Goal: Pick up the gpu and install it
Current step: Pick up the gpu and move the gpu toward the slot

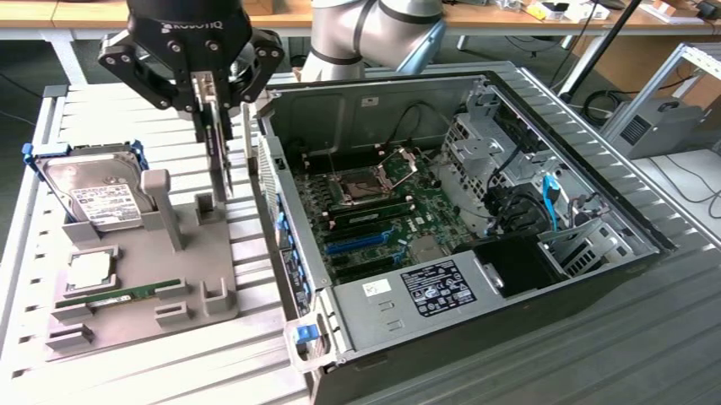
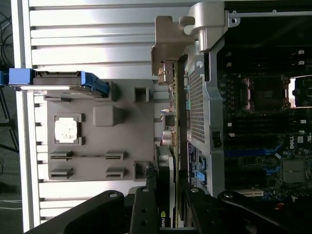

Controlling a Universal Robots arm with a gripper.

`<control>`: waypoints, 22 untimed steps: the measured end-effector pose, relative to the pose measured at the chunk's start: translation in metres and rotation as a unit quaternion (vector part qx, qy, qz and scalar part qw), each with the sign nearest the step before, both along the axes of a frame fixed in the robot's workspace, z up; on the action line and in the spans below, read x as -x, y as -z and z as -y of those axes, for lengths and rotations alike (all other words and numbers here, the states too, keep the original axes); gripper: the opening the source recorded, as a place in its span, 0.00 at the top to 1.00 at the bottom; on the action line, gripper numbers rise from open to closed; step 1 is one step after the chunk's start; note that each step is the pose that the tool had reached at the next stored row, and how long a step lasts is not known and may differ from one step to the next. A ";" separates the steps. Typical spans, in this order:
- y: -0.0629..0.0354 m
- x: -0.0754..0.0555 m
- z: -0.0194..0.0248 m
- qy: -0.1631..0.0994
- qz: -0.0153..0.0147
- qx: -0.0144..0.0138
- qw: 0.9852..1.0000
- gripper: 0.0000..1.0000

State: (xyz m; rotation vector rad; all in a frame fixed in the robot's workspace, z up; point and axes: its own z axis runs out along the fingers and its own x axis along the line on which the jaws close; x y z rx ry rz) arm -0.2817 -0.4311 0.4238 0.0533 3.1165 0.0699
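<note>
Setting: a robotics laboratory. The open computer case [image 1: 563, 312] lies on a slatted aluminium table [image 1: 135, 363]. Beside the case: a grey parts fixture [image 1: 147, 278]. Beyond the case: a robot arm [image 1: 360, 34], wooden workbenches [image 1: 34, 13], an aluminium profile frame [image 1: 687, 67], loose cables [image 1: 687, 181].

ROBOTIQ is printed on the jaws' black housing [image 1: 186, 24].

Black gripper [image 1: 214, 118]; dark gpu [image 1: 216, 169] with pale silver bracket [image 2: 170, 44]. Grey tray [image 1: 135, 253] at the exterior view's left: silver, white-labelled drive [image 1: 90, 181] with blue rails [image 1: 36, 156], green memory stick [image 1: 118, 294]. Grey case [image 1: 372, 110], dark green motherboard [image 1: 423, 207], blue slots [image 1: 358, 245], blue cable [image 1: 550, 198].
</note>
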 end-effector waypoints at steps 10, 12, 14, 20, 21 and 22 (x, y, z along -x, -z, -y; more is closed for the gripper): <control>0.0000 -0.030 0.0000 0.000 0.000 0.000 1.000 0.73; 0.0000 -0.035 0.0000 0.000 0.000 0.000 1.000 0.73; 0.0000 -0.040 0.0000 0.000 0.000 0.000 1.000 0.73; 0.0000 -0.055 0.0000 0.000 0.000 0.000 1.000 0.73; 0.0000 -0.056 0.0000 0.000 0.000 0.000 1.000 0.73; 0.0000 -0.059 0.0000 0.000 0.000 0.000 1.000 0.73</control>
